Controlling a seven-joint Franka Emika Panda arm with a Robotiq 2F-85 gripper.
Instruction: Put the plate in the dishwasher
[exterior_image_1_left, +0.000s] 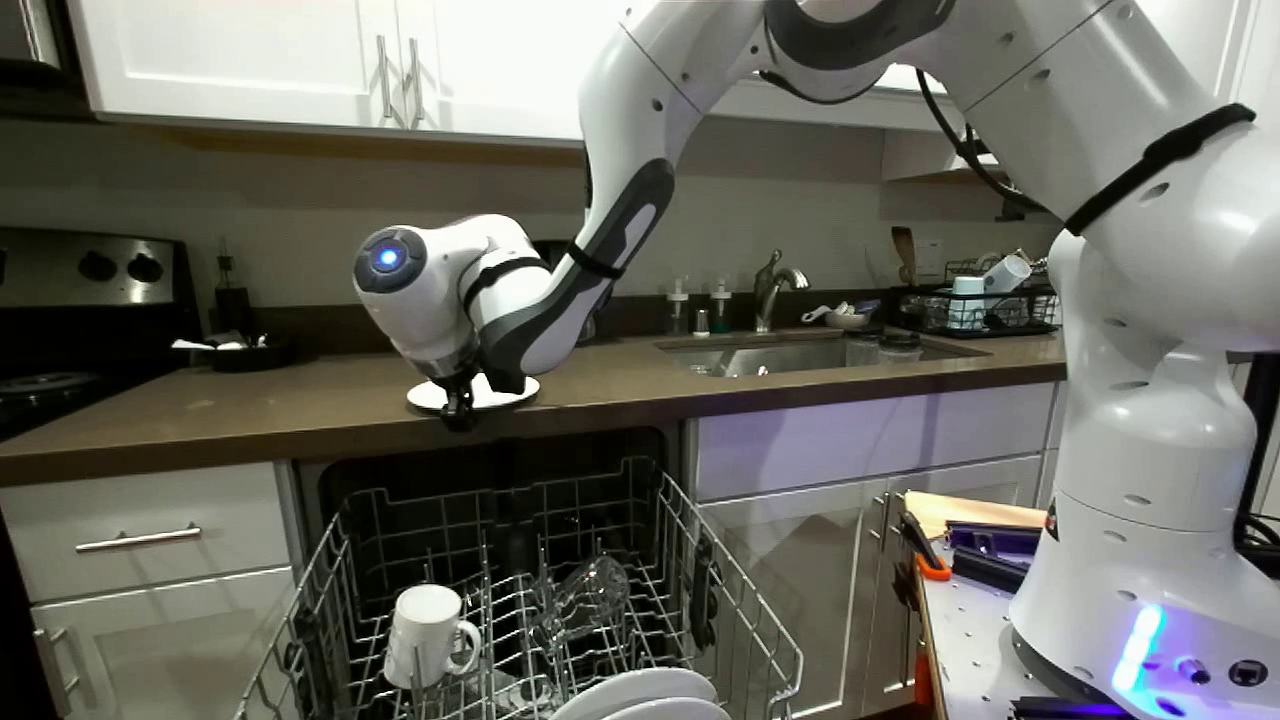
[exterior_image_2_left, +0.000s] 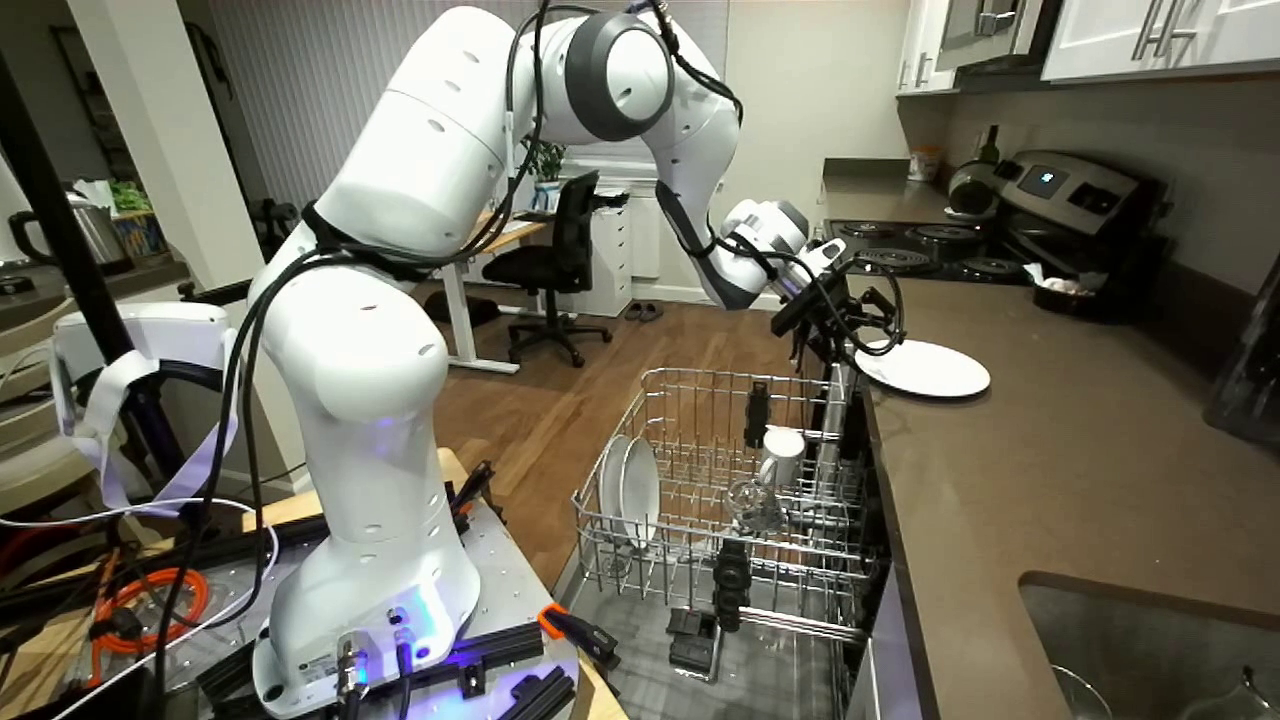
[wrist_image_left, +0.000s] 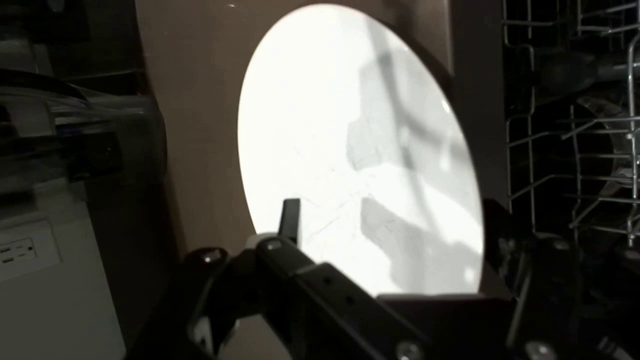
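The plain white plate (exterior_image_1_left: 510, 394) lies flat on the brown counter near its front edge, above the dishwasher. It also shows in an exterior view (exterior_image_2_left: 930, 368) and fills the middle of the wrist view (wrist_image_left: 310, 125). My gripper (wrist_image_left: 392, 207) is open at the plate's counter-edge side. One finger is over the plate's face; the other is just outside its rim, towards the dishwasher. I cannot tell whether either finger touches it. In an exterior view the gripper (exterior_image_1_left: 460, 405) points down in front of the plate. The dishwasher (exterior_image_1_left: 420, 465) is open, with its wire rack (exterior_image_2_left: 740, 378) pulled out.
The rack holds a white mug (exterior_image_1_left: 424, 632), a clear glass (exterior_image_1_left: 592, 592) and two upright white plates (exterior_image_2_left: 638, 490). The counter edge (exterior_image_1_left: 600, 410) runs above the rack. A sink (exterior_image_1_left: 770, 356) and a stove (exterior_image_2_left: 905, 245) lie at either end of the counter.
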